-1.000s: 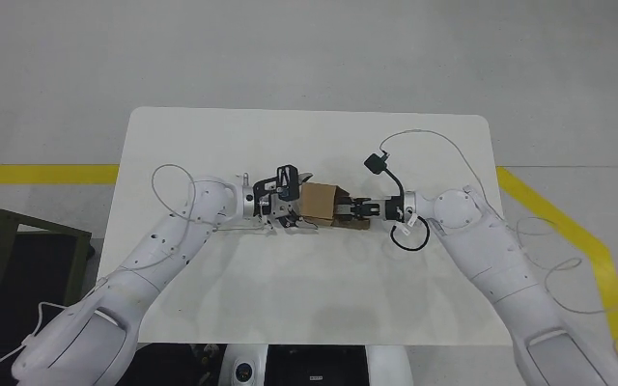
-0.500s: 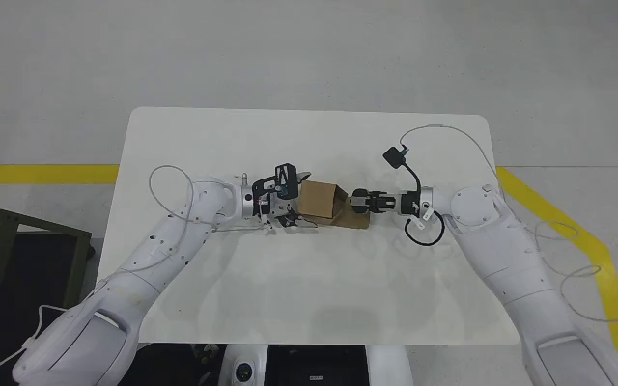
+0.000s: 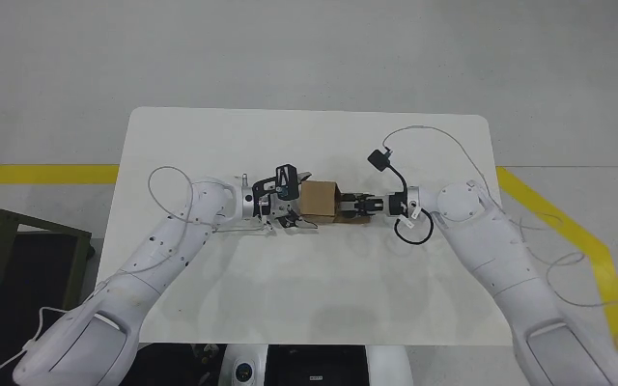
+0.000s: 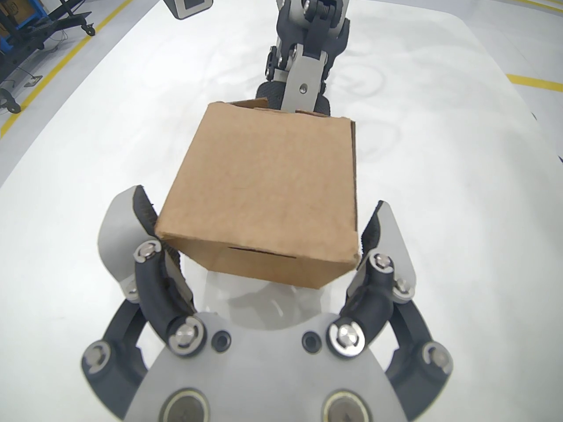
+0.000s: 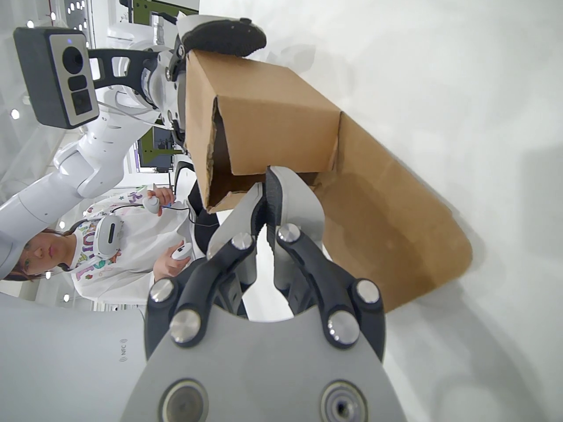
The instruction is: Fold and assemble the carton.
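Well, the carton (image 3: 317, 200) is held up above the middle of the white table (image 3: 193, 135), on its side between the two arms. It is a small brown cardboard box, its top and side panels already squared up.

The left gripper (image 4: 260, 204) has the end of the carton nearest it. Its fingers (image 4: 143, 208) are spread wide, one on each side of the box, and the dark pads press against the corners, so it grasps the carton. That end looks closed, with a thin slit running across the panel.

At the opposite end the carton is open. A long flap (image 5: 387, 221) with rounded corners hangs above the table there, reaching out from the box towards the right arm. One side edge of the opening looks rough and slightly torn.

The right gripper (image 5: 267, 177) is clenched, its two fingers pressed together with nothing that I can make out between them. The tips are right at the open mouth of the carton, just under the edge of a side panel and above the flat flap.

A thin cable (image 3: 435, 135) loops over the table beside the right arm, and a yellow line (image 3: 58, 174) runs along the floor past the table.
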You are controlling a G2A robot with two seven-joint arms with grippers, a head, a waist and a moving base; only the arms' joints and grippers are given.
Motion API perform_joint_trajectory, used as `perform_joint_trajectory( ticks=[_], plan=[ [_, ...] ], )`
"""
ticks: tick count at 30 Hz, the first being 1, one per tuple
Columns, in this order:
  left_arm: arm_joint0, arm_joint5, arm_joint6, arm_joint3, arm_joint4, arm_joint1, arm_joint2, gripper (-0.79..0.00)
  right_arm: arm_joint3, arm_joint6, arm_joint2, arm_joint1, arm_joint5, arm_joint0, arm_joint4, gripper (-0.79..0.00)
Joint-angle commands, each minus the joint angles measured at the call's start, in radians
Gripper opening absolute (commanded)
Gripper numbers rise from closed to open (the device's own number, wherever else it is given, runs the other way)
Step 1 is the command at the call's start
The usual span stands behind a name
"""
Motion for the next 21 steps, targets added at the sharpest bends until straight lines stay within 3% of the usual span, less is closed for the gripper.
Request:
perform_joint_trajectory(
  ticks=[1, 21],
  plan=[
    [0.0, -0.001, -0.001, 0.0, 0.001, 0.0, -0.001, 0.0, 0.007, 0.002, -0.011, -0.005, -0.003, 0.007, 0.002, -0.785],
    [0.006, -0.016, -0.011, 0.001, 0.009, -0.005, -0.012, 0.0, 0.098, -0.006, -0.105, -0.066, -0.061, 0.077, 0.029, -0.785]
  ],
)
